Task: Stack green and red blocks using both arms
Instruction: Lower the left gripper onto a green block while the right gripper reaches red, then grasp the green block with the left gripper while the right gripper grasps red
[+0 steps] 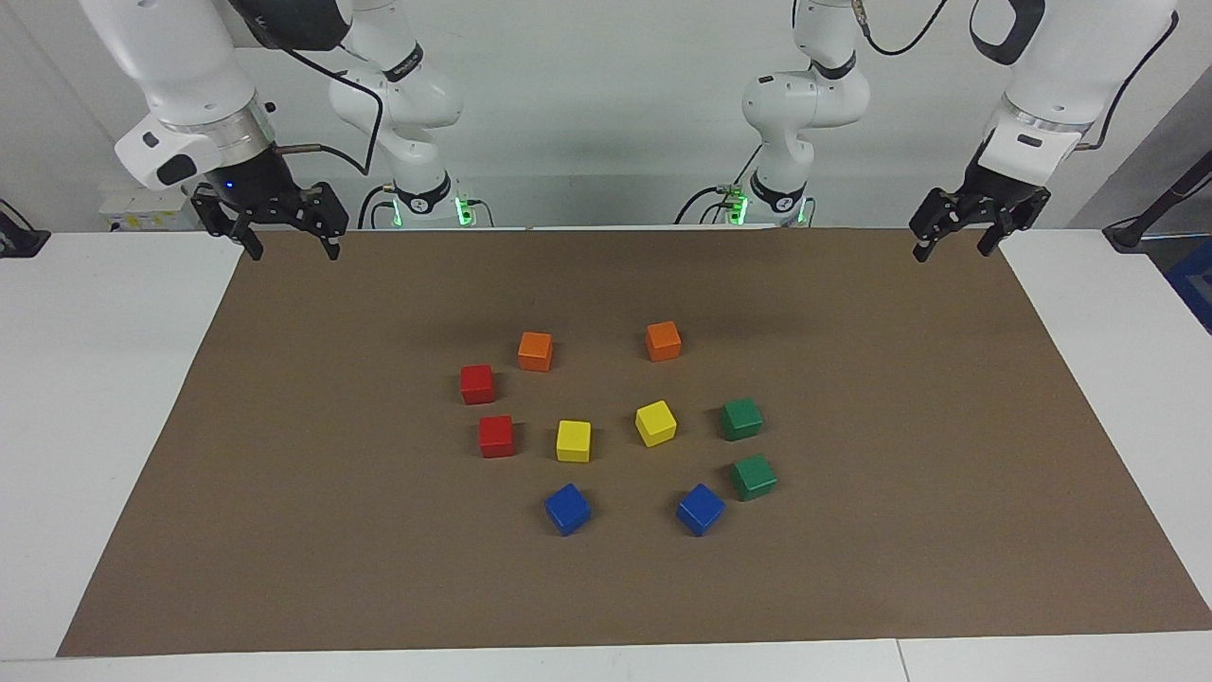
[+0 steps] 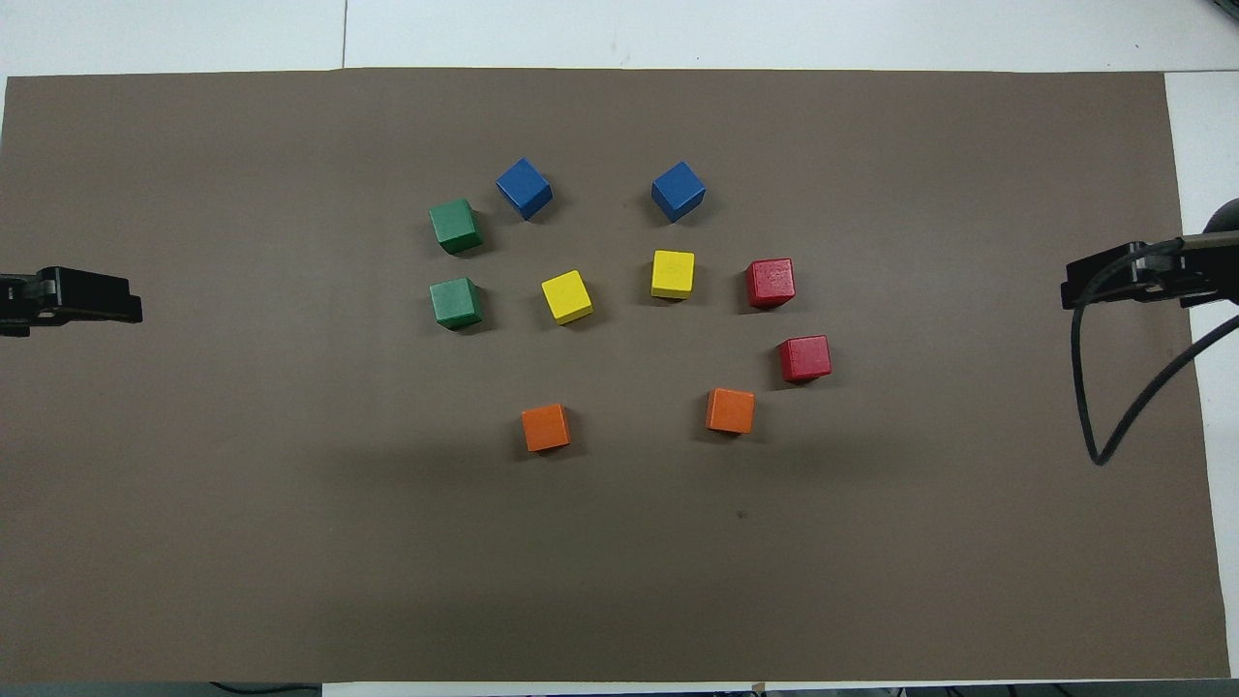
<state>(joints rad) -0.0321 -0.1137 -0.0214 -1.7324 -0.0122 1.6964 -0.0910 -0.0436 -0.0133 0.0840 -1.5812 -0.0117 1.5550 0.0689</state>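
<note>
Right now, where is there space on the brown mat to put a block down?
Bare brown mat lies all around the cluster: between the orange cubes and the robots' edge, and out toward each arm's end. It is crowded in the middle, around the yellow cubes, with green cubes, red cubes and blue cubes ringed close.

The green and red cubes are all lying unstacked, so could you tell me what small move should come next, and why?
Probably the left gripper, open and raised over the mat's edge, should move over the nearer green cube. Both green cubes lie toward its end; the red cubes suit the open right gripper.
</note>
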